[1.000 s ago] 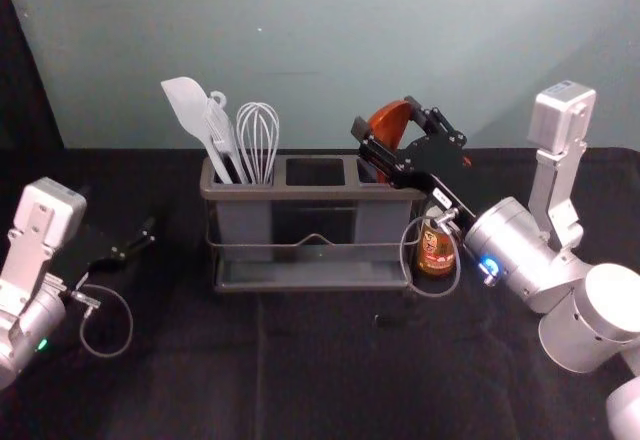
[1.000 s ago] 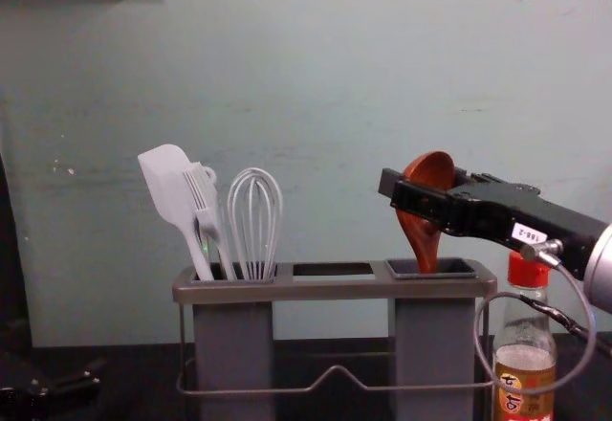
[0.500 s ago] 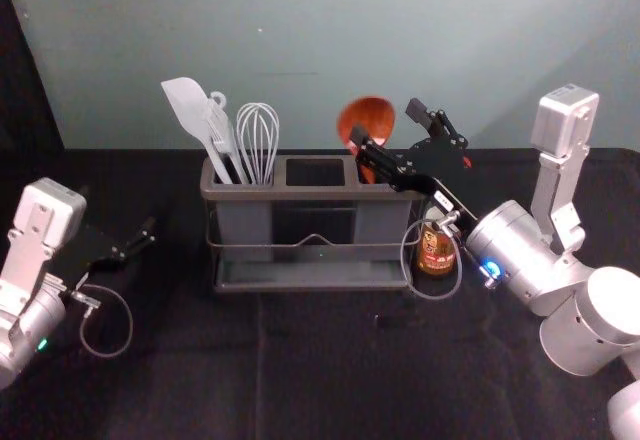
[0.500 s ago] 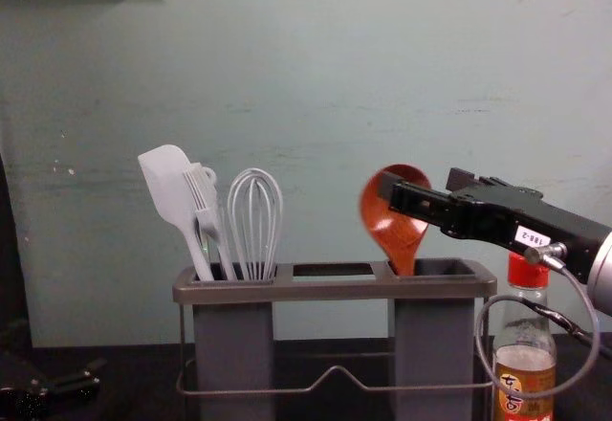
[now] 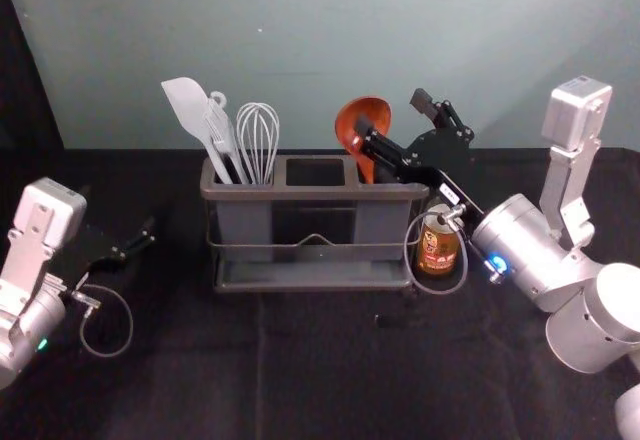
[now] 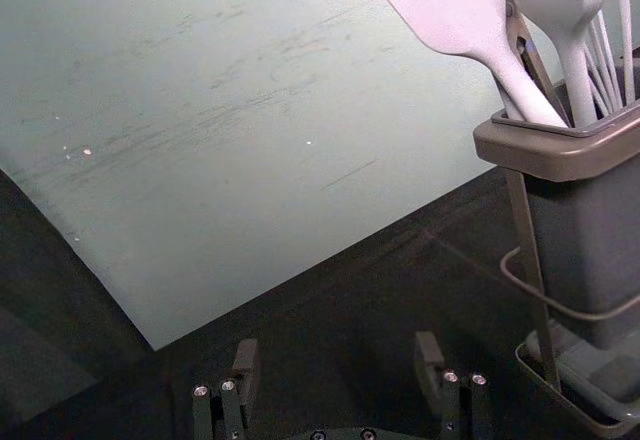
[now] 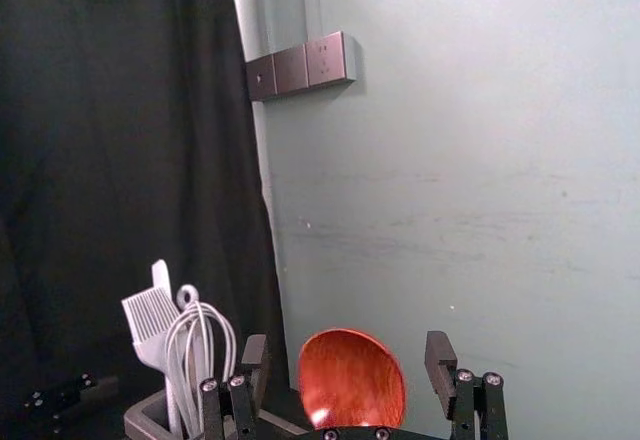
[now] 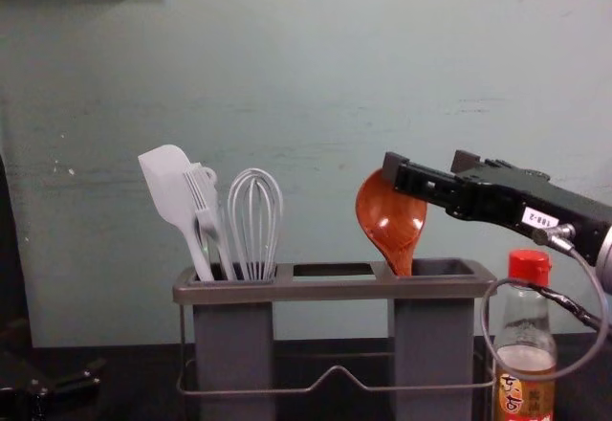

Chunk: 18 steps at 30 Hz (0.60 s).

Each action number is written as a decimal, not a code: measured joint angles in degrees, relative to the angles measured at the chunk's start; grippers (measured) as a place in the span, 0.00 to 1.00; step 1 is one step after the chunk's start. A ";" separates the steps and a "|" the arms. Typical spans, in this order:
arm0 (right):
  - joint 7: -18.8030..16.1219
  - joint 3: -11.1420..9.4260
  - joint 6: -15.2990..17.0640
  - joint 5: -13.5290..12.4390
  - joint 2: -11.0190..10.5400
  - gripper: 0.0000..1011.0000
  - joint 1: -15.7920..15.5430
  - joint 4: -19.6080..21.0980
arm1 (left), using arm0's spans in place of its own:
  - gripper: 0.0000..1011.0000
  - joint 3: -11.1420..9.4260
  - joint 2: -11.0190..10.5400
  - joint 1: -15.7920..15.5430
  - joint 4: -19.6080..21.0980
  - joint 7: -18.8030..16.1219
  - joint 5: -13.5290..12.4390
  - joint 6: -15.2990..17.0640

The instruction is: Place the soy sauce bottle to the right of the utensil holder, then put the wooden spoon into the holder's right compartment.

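Bottle (image 5: 437, 247) and spoon (image 8: 390, 218) are being judged placed, only withdrawal of the open right pincer (image 7: 347, 352) being awaited, the open left pincer (image 6: 337, 352) being parked toward the worktop's (image 5: 320, 360) left edge.

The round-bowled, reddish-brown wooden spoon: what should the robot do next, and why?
Probably back the black, two-fingered right gripper gently away from the spoon: its fingers stand apart, and the spoon's handle is down in the boxy grey right compartment of the grey-brown framed holder.
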State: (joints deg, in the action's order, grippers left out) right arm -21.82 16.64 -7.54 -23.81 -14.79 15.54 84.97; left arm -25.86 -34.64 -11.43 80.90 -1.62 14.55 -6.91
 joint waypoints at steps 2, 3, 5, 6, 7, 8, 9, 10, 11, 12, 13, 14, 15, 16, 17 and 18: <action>0.02 -0.05 0.01 -0.02 -0.08 0.99 -0.10 0.26 | 1.00 0.00 0.00 0.00 0.00 0.00 0.00 0.00; 0.04 -0.08 0.01 -0.06 -0.12 0.99 -0.15 0.42 | 1.00 0.00 0.00 0.00 0.00 0.00 -0.01 0.00; 0.08 -0.13 0.01 -0.12 -0.13 0.99 -0.17 0.52 | 1.00 0.00 0.00 0.00 0.00 0.00 0.00 0.00; 0.10 -0.16 0.01 -0.14 -0.13 0.99 -0.19 0.56 | 1.00 0.00 0.00 0.00 0.00 0.00 0.00 0.00; 0.13 -0.19 0.01 -0.16 -0.12 0.99 -0.23 0.61 | 1.00 0.00 0.00 0.00 0.00 0.00 -0.01 0.00; 0.16 -0.22 0.00 -0.17 -0.12 0.99 -0.28 0.65 | 1.00 0.00 0.00 0.00 0.00 0.00 -0.01 0.00; 0.25 -0.29 -0.01 -0.19 -0.13 0.99 -0.38 0.76 | 1.00 0.00 0.00 0.00 0.00 0.00 0.00 0.00; 0.32 -0.33 -0.02 -0.20 -0.14 0.99 -0.44 0.84 | 1.00 0.00 0.00 0.00 0.00 0.00 0.00 0.00; 0.38 -0.39 -0.04 -0.20 -0.18 0.99 -0.51 0.92 | 1.00 0.00 0.00 0.00 0.00 0.00 0.00 0.00; 0.41 -0.49 -0.08 -0.21 -0.27 0.99 -0.62 1.07 | 1.00 0.00 0.00 0.00 0.00 0.00 -0.01 0.00; 0.42 -0.54 -0.10 -0.22 -0.31 0.99 -0.67 1.15 | 1.00 0.00 0.00 0.00 0.00 0.00 0.00 0.00; 0.42 -0.66 -0.12 -0.26 -0.44 0.99 -0.79 1.34 | 1.00 0.00 0.00 0.00 0.00 0.00 0.00 0.00; 0.42 -0.72 -0.14 -0.29 -0.51 0.99 -0.85 1.45 | 1.00 0.00 0.00 0.00 0.00 0.00 0.00 0.00; 0.41 -0.78 -0.16 -0.35 -0.60 0.99 -0.92 1.59 | 1.00 0.00 0.00 0.00 0.00 0.00 0.00 0.00; 0.39 -0.98 -0.24 -0.48 -0.78 0.99 -1.05 1.88 | 1.00 0.00 0.00 0.00 0.00 0.00 -0.01 0.00; 0.39 -1.10 -0.29 -0.55 -0.89 0.99 -1.14 2.08 | 1.00 0.00 0.00 0.00 0.00 0.00 0.00 0.00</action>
State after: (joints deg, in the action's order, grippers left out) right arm -21.43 15.54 -7.84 -24.36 -15.69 14.40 87.05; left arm -25.86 -34.65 -11.43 80.90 -1.62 14.55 -6.91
